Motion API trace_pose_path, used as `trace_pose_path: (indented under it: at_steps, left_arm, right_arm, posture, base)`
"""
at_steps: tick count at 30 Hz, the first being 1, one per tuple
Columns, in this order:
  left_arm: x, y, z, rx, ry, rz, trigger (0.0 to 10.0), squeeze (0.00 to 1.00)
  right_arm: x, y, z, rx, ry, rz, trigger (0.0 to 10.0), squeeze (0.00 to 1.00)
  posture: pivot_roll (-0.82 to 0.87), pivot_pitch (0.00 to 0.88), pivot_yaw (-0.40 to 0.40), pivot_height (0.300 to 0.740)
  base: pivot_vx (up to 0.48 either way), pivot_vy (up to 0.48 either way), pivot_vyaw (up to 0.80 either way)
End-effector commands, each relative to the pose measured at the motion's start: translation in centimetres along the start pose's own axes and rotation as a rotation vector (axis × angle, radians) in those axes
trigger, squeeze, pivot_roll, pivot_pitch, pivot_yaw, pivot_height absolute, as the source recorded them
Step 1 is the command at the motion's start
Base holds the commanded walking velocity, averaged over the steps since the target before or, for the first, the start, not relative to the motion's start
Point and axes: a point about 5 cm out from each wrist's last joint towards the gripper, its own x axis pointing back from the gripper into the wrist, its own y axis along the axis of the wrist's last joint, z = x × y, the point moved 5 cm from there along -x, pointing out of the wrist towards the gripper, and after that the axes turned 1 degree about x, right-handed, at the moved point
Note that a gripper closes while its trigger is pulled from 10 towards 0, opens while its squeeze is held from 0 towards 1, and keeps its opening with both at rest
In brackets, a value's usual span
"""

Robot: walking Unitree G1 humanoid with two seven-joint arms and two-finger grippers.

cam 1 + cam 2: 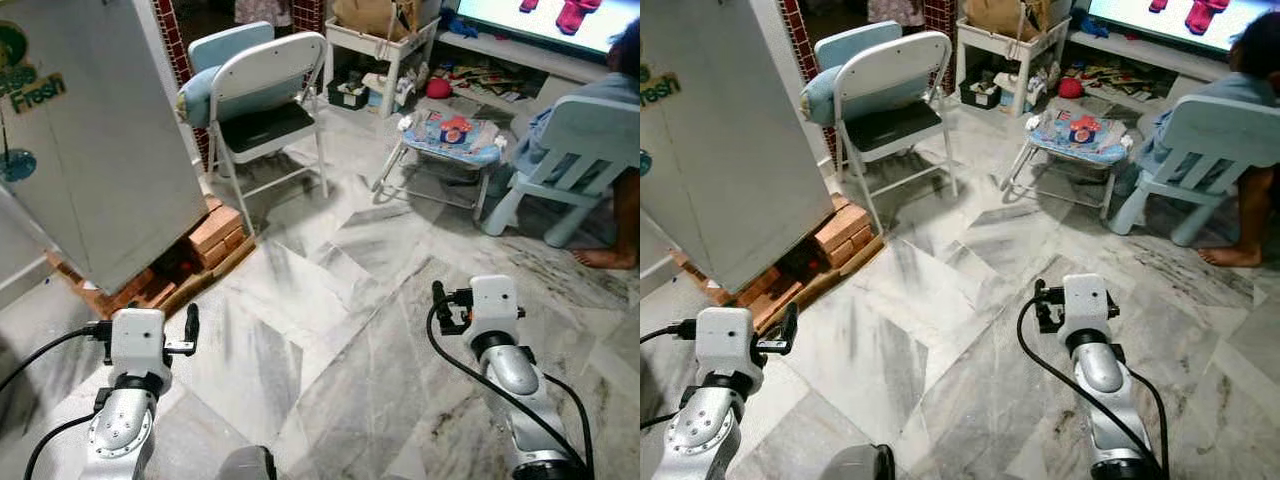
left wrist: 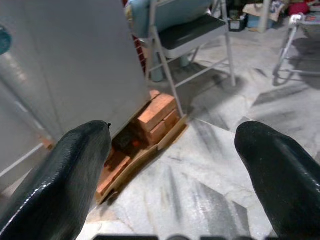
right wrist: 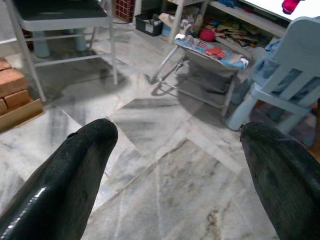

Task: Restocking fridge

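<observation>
Barely starting, we are facing the fridge (image 1: 90, 150) at far left, both the left gripper (image 2: 170, 150) and the right gripper (image 3: 177, 150) spread, holding nothing.

The tall white metal fridge (image 1: 90, 150) carries a dark green word, "Fresh", on its side panel. The lettering above it is cut off and unreadable.

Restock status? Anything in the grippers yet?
Done: nothing visibly. In hand: nothing; left gripper and right gripper are open over the marble floor. Left: everything. The fridge, raised on bricks, stands ahead to the robot's left with its door closed.
</observation>
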Motion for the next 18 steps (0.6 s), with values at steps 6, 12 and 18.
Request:
trace_pose_path:
  at_steps: [6,12,18]
  left_arm:
    - [1.3,-1.7,0.1,0.022,0.021,0.055,10.0,0.0]
    - [1.5,-1.1,1.0,0.068,0.083,0.031,10.0,0.0]
    - [2.1,-1.7,0.5,0.051,0.054,0.051,10.0,0.0]
  right_arm:
    - [0.2,0.2,0.7,-0.022,0.033,-0.015,10.0,0.0]
    - [-0.3,0.9,0.3,-0.031,0.034,-0.035,10.0,0.0]
    - [-0.4,1.2,1.9,-0.027,0.095,-0.048,10.0,0.0]
  posture:
    - [0.05,0.06,-0.022,0.74]
    - [0.07,0.075,-0.03,0.74]
    - [0.08,0.086,-0.04,0.74]
  base:
    - [0.0,0.0,0.0]
    - [0.0,0.0,0.0]
    - [0.0,0.4,-0.41]
